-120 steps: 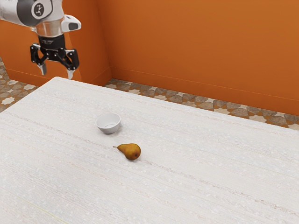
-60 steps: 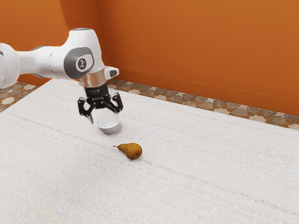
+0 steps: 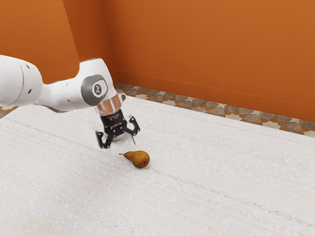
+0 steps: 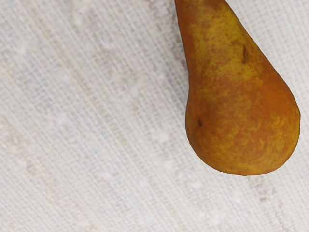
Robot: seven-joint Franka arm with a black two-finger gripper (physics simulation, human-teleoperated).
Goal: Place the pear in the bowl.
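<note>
Exterior view shows me the two fingers (image 3: 104, 142) of the robot spread wide from each other, pointing down at the counter (image 3: 197, 196). They are close to the pear (image 3: 138, 159), which lies on its side on this counter, outside the bowl. Its thin end with the stem is directed to the exterior view's left, and its round end to the exterior view's right. Whether one fingertip is touching the fruit, I cannot tell with certainty.

Behind the fingers I see a part of the bowl (image 3: 118, 138), pale and standing on the counter; the black hand covers the rest of it. The bowl is near to the pear.

In the wrist view, the pear is seen from above, brown-orange with yellow patches and some small dark marks. The white surface below it has a fine pattern, similar to woven cloth.

Farther out, the white arm (image 3: 66, 95) enters from the exterior view's left. Beyond the counter are a floor (image 3: 211, 108) of patterned tiles and an orange wall (image 3: 206, 54).
</note>
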